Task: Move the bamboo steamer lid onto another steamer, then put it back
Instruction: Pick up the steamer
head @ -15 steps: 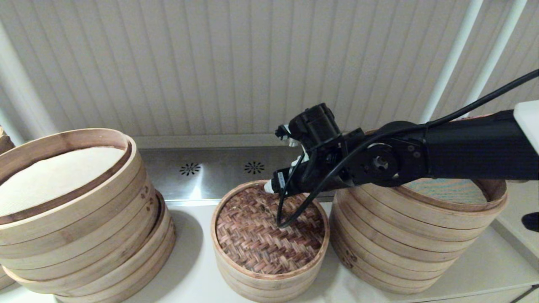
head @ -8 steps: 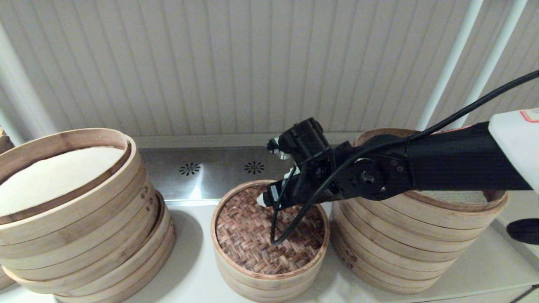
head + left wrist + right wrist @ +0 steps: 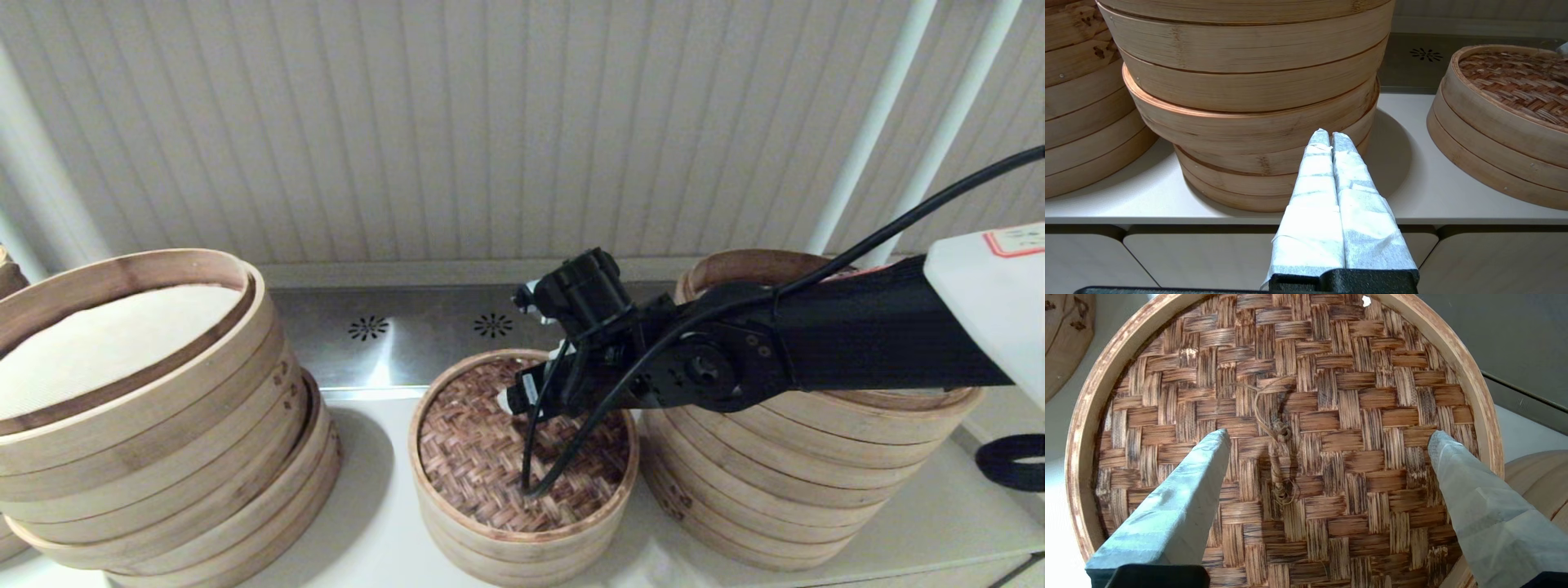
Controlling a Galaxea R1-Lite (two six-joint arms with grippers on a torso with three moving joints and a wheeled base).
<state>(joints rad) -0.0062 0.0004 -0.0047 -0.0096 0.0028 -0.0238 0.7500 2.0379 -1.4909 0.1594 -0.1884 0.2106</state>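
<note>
The bamboo steamer lid [image 3: 482,457], dark herringbone weave in a pale rim, lies on a small low basket [image 3: 514,559] at the counter's middle. My right gripper [image 3: 1329,436] hangs open just above the lid [image 3: 1355,396], its taped fingers spread wide over the weave. The lid's twine loop [image 3: 1278,457] lies between them, nearer one finger. In the head view the arm reaches in from the right, with a white fingertip [image 3: 508,400] over the lid's far half. My left gripper [image 3: 1331,134] is shut and empty, parked low before the counter edge. No uncovered small cloth-lined steamer shows.
A tall tiered stack [image 3: 163,457] with a pale cloth liner on top stands at the left. Another tall stack [image 3: 784,490] stands close on the right, under my right arm. A steel strip with vent holes [image 3: 367,327] runs along the wall behind.
My right arm has come down and shifted left, bringing the open gripper lower over the lid. The lid and the stacks have not moved.
</note>
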